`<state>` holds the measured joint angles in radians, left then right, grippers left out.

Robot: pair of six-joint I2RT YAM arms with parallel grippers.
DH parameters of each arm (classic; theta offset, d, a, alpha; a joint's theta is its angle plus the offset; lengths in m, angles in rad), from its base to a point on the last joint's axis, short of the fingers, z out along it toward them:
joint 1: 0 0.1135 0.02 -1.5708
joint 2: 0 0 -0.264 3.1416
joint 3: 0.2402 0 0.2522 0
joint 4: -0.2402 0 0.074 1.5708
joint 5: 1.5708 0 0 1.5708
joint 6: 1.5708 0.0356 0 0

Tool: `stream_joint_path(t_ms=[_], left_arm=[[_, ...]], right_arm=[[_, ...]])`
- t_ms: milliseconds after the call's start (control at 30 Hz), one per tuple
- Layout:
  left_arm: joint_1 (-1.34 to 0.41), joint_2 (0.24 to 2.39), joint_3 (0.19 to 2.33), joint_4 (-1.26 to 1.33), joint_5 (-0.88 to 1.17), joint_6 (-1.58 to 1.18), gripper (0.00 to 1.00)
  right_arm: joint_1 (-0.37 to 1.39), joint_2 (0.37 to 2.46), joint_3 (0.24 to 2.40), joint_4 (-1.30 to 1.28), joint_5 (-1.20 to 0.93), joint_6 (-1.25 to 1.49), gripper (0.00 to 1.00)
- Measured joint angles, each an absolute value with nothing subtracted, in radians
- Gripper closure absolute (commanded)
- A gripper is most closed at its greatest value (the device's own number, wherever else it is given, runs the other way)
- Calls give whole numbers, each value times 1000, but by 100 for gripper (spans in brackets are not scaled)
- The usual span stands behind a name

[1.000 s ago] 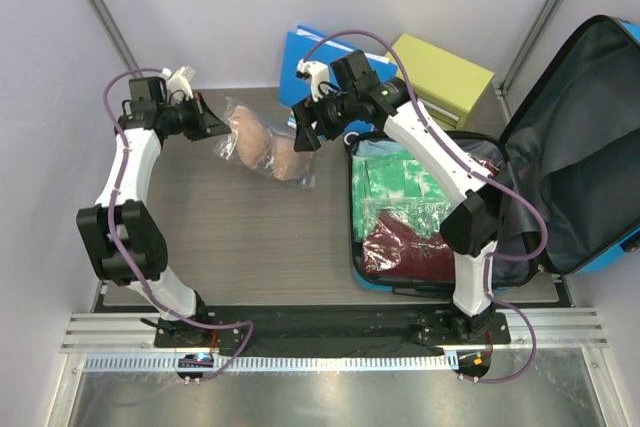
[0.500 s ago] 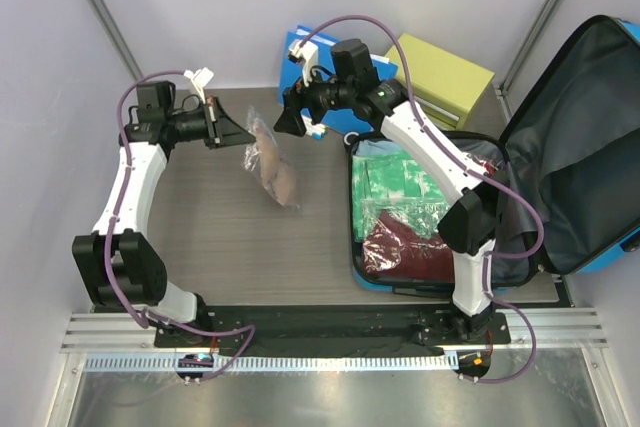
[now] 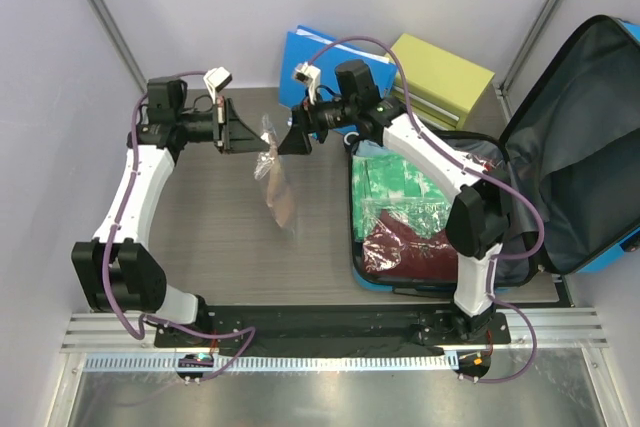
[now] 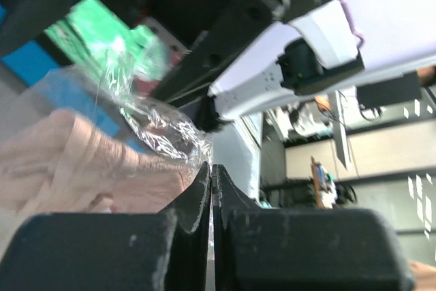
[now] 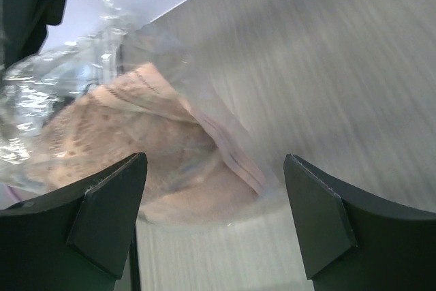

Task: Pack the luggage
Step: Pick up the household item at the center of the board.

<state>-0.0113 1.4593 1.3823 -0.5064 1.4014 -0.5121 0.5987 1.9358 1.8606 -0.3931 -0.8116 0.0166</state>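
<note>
Left gripper (image 3: 238, 129): held high over the bench (image 3: 200, 237), fingers pressed together on the crumpled top edge of a clear bag of pink clothing (image 3: 277, 182). The hold is on film only, not on the garment. The bag hangs long and narrow below the pinch; whether its lower end touches the bench cannot be told.

Right gripper (image 3: 297, 139): just beside the bag's top on the other side, fingers set wide apart, nothing between them yet. Its wrist view shows the bagged garment directly ahead.

Luggage (image 3: 585, 137): lies open at the right of the bench, lid thrown back. A green packet (image 3: 400, 187) and a maroon packet (image 3: 400, 247) already fill much of the base.

Assessment: the step appears to be a handover or a two-point carry. The right gripper should close on a bunched fold that includes fabric. The left should release only once that hold is sound. The load should then clear the near wall and settle flat on the packets.
</note>
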Motion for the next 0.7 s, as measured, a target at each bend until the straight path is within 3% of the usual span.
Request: stream_joint_path(t_ms=[200, 400, 567, 700], left_arm=[[-80, 1430, 1383, -505, 1440, -564, 100], [-91, 1382, 1367, -497, 1459, -588, 100], [-93, 1382, 1350, -498, 1444, -598, 100], [-105, 1387, 1349, -497, 1423, -599, 100]], right_arm=[[563, 1836, 1632, -159, -900, 208, 13], [506, 1763, 1556, 37, -943, 403, 18], [478, 1655, 1586, -100, -836, 400, 23], [519, 1629, 1742, -277, -693, 355, 23]])
